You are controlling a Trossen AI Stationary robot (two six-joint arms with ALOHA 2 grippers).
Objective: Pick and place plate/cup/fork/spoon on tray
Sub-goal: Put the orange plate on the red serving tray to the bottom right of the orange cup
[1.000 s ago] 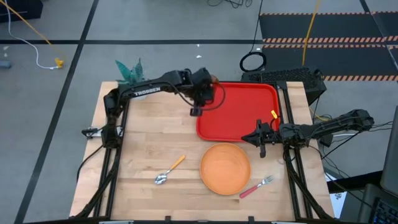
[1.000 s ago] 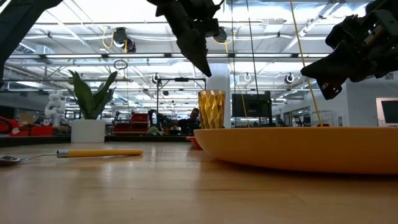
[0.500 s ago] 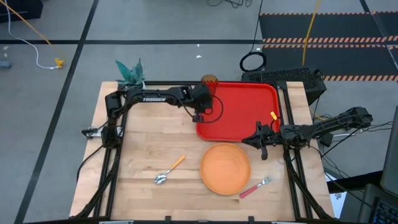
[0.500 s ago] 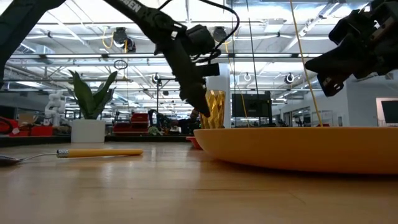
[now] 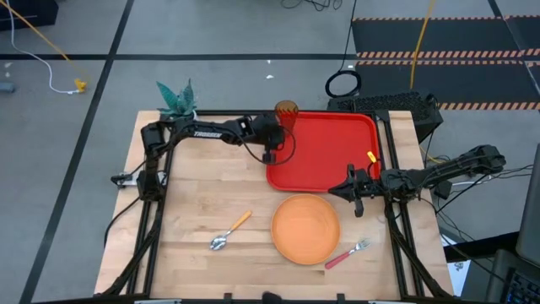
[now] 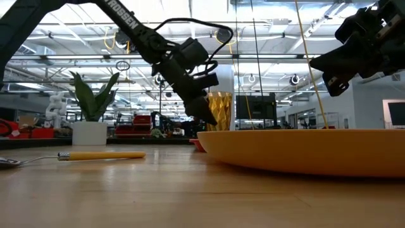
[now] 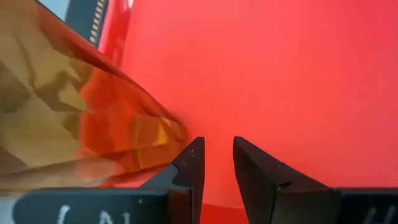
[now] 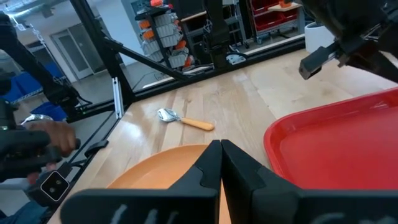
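The cup [image 5: 286,112] stands upright in the far left corner of the tray [image 5: 337,143], and the left gripper [image 5: 268,154] hangs just beside it — fingers slightly parted, holding nothing. The right gripper [image 5: 355,191] is clenched empty over the tray's near right edge — plate [image 5: 305,228], fork [image 5: 348,252] and spoon [image 5: 229,230] lie on the table [image 5: 202,194].

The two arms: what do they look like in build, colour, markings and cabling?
Both are dark, slender, jointed arms. The left arm carries white TROSSEN lettering, and a black cable loops near its wrist. Its pincer has two dark wedge-shaped fingers. The right pincer looks the same, its fingers tapering to narrow tips.
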